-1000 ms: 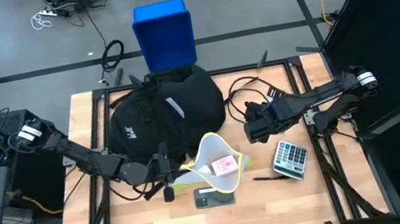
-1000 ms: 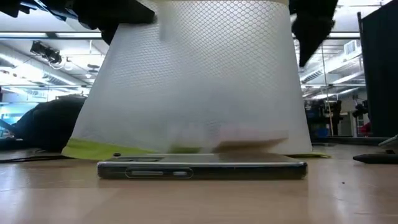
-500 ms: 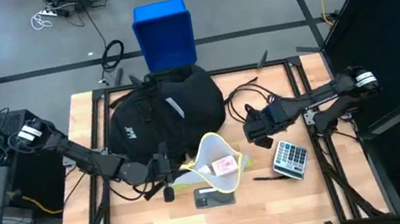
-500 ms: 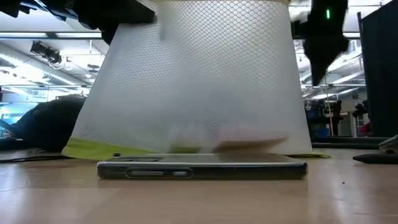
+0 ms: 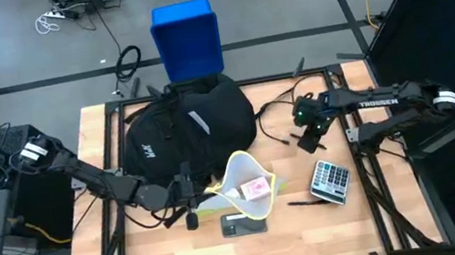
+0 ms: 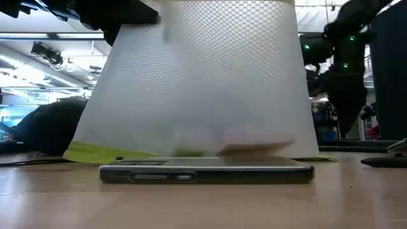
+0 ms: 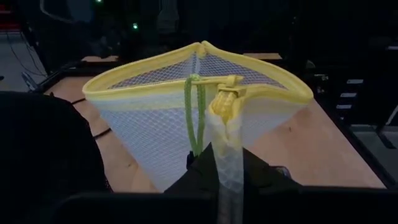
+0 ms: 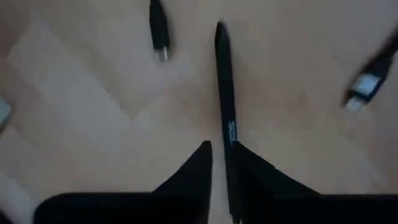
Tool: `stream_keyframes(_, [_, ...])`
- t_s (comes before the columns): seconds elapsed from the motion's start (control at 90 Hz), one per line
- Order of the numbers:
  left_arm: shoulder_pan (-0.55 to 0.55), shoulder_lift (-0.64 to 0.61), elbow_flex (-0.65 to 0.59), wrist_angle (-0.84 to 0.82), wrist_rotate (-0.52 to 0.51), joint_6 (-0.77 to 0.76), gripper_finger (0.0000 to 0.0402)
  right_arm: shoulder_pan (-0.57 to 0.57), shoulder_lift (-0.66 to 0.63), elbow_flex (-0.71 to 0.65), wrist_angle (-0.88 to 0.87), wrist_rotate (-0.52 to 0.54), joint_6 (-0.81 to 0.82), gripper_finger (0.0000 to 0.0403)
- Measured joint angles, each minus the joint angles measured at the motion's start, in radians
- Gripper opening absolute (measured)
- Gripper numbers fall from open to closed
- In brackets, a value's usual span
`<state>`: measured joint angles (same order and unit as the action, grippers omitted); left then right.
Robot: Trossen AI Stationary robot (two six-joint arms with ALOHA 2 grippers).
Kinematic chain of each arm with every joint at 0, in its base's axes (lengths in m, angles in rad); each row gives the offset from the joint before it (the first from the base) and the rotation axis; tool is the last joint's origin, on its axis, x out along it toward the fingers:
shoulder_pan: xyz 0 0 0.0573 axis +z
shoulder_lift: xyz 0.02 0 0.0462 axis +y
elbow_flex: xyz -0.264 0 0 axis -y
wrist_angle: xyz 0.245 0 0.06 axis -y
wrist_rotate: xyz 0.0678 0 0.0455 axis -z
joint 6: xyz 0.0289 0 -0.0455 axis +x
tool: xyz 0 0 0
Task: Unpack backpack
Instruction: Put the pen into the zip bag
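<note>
Backpack (image 5: 187, 129) sits at the far-left part of the counter (image 5: 387, 230), a rounded black fabric heap, white label up, straps trailing toward the near edge. Judged soft and floppy, likely light with its contents coming out; it will sag if lifted by loose cloth, so a strap, top handle or the rim of the opening looks the best hold. Left pincer (image 7: 217, 167) lies just near-right of the pack, clenched on the yellow-trimmed edge of a white mesh pouch (image 5: 245, 184), which stands open like a cone with a pink item inside. A phone (image 5: 244, 224) lies flat just near the pouch. Right pincer (image 5: 309, 138) hangs above the counter to the right of the pack, apart from it, near a tangle of black cable (image 5: 274, 107). Its wrist view shows the fingers almost together around the end of a slim black pen (image 8: 225, 112); grasping it or merely over it cannot be told. A calculator (image 5: 331, 182) rests nearer, on the right. A blue box (image 5: 186, 39) stands on the floor beyond the counter.
</note>
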<state>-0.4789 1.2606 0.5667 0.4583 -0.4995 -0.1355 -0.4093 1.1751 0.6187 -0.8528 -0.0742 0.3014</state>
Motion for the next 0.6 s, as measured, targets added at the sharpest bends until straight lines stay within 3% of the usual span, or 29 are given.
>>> stream_keyframes(0.133, [0.0,0.0,0.0,-0.001,0.0,0.0,0.0,0.008,0.002,-0.018,0.046,0.022,0.034,0.011])
stream_keyframes(0.322, [0.0,0.0,0.0,0.0,0.0,0.0,0.0,0.043,0.04,-0.032,0.071,0.141,0.092,0.0175])
stream_keyframes(0.444, [0.0,0.001,0.0,0.0,0.0,0.0,0.0,0.054,0.103,-0.036,0.079,0.16,0.122,0.0192])
stream_keyframes(0.6, [0.0,0.002,0.0,0.0,0.0,0.0,0.0,0.063,0.211,-0.029,0.109,0.152,0.127,0.0186])
